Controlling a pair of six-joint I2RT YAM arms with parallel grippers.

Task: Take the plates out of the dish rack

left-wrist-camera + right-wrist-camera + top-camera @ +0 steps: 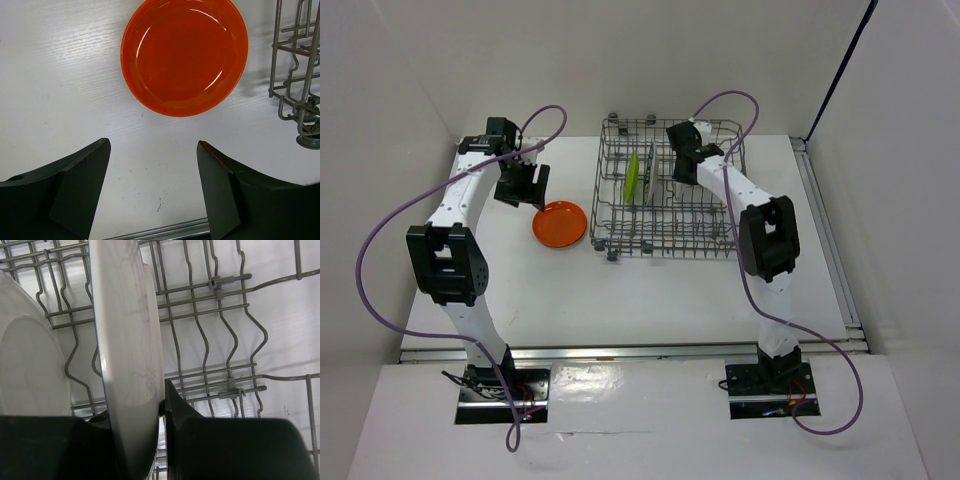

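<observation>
The right fingers (pixel 200 440) were closed on the lower rim of a white plate (pixel 130 340) that stood on edge between the tines of the dish rack (pixel 665 195). The left fingers (pixel 75 185) were spread wide, holding nothing, above the counter (pixel 620 290). Just beyond them the orange plate (pixel 185 55) lay flat, beside the rack's corner.

I judged the lift risky. The grip covered only a narrow strip of glossy rim, so the plate could slip or pivot. A tilted pull might snag it on a tine. It might also knock the pale plate (pixel 30 365) standing just beside it, or drag the wheeled rack along.

Only the right wrist view showed that grip, because from above the arm hid it. The overhead view alone showed a lime green plate (pixel 633 177) upright further left in the rack. I could see 4 plates in all.
</observation>
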